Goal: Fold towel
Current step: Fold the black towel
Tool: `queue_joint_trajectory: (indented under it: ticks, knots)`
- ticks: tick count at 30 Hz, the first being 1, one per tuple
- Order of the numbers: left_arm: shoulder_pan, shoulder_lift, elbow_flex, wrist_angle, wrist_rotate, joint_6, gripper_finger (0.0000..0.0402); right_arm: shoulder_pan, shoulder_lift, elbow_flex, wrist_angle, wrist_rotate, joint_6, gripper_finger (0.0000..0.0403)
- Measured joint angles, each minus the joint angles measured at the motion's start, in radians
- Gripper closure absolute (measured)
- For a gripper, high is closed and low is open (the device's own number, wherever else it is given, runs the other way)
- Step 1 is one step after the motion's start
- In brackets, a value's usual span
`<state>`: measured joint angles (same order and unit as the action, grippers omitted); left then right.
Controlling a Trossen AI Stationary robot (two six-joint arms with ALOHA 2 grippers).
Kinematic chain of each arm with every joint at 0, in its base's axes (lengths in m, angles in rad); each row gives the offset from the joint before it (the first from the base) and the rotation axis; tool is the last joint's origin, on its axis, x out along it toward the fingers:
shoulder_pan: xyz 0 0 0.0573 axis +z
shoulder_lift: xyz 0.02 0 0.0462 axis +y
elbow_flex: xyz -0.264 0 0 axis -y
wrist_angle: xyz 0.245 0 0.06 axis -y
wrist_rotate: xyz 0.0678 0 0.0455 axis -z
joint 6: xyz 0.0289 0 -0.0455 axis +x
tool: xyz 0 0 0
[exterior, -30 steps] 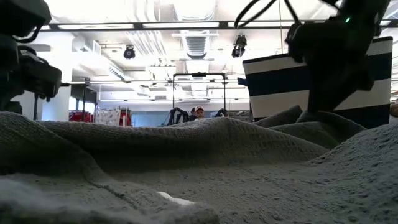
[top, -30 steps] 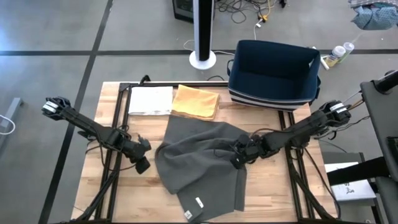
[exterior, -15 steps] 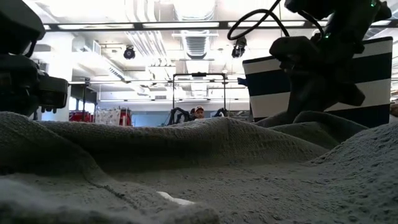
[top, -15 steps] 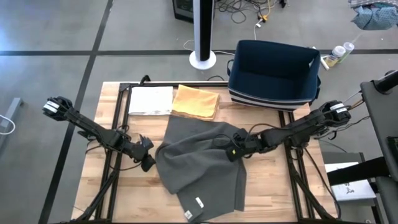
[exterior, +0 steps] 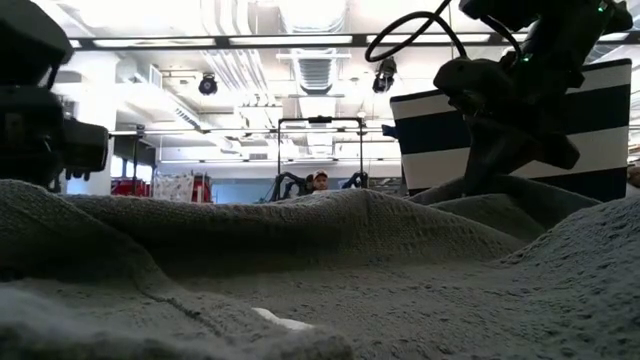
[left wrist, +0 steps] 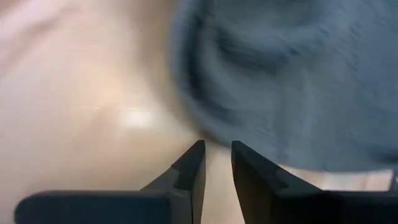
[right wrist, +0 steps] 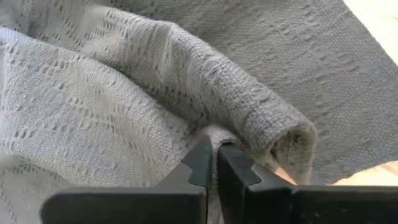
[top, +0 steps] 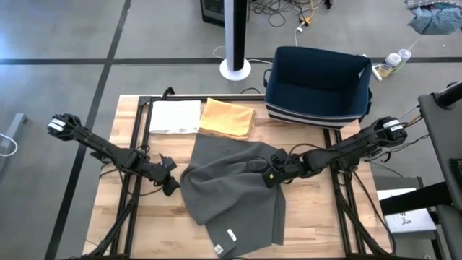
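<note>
A grey towel [top: 231, 191] lies rumpled on the wooden table [top: 317, 217], with ridges across its far half and a white label [top: 231, 235] near its front corner. My right gripper [top: 271, 177] is down on a raised fold in the towel's right half and shut on it [right wrist: 214, 140]. My left gripper [top: 172, 186] hangs low at the towel's left edge. Its fingers [left wrist: 217, 149] are a little apart over bare wood, with the towel's edge [left wrist: 205, 124] just beyond their tips and nothing between them. My right gripper pinches a raised fold of the towel [right wrist: 217, 132] between its two fingers, beside a rolled ridge [right wrist: 273, 124]. The fingers come slanting down from the table's right side. The towel lies on the table all round the pinch, slack.
A navy basket with white stripes [top: 317, 87] stands at the far right of the table. A folded orange cloth [top: 227, 118] and a folded white one [top: 175, 115] lie along the far edge. Bare wood shows at the front left and front right.
My left gripper has sunk and tipped further down, moving toward the towel's left edge. My right gripper's fingers, spread in the high view a second ago, now stand together on the towel's fold. The towel lies much as before.
</note>
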<state>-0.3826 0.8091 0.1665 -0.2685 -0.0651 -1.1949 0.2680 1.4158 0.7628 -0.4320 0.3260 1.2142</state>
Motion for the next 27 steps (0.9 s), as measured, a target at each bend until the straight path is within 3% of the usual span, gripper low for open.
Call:
queue_joint_trajectory:
  ticks: [5, 13, 18, 23, 27]
  knots:
    - [0.043, -0.07, -0.003, -0.056, -0.025, -0.017, 0.0288, 0.0, 0.005, 0.0, 0.001, 0.008, -0.012, 0.0399]
    - [0.054, -0.034, -0.088, 0.179, -0.034, -0.108, 0.0214, 0.0, 0.007, 0.0, 0.004, 0.019, -0.034, 0.04]
    - [0.054, 0.02, -0.139, 0.347, -0.053, -0.131, 0.0207, 0.003, 0.007, 0.0, 0.004, 0.018, -0.036, 0.04]
    - [0.053, 0.029, 0.001, -0.011, -0.011, -0.096, 0.0229, 0.016, 0.007, 0.0, 0.004, 0.018, -0.036, 0.0399]
    - [0.054, 0.032, 0.096, -0.229, -0.135, -0.037, 0.0233, 0.016, 0.007, 0.0, 0.003, 0.018, -0.036, 0.04]
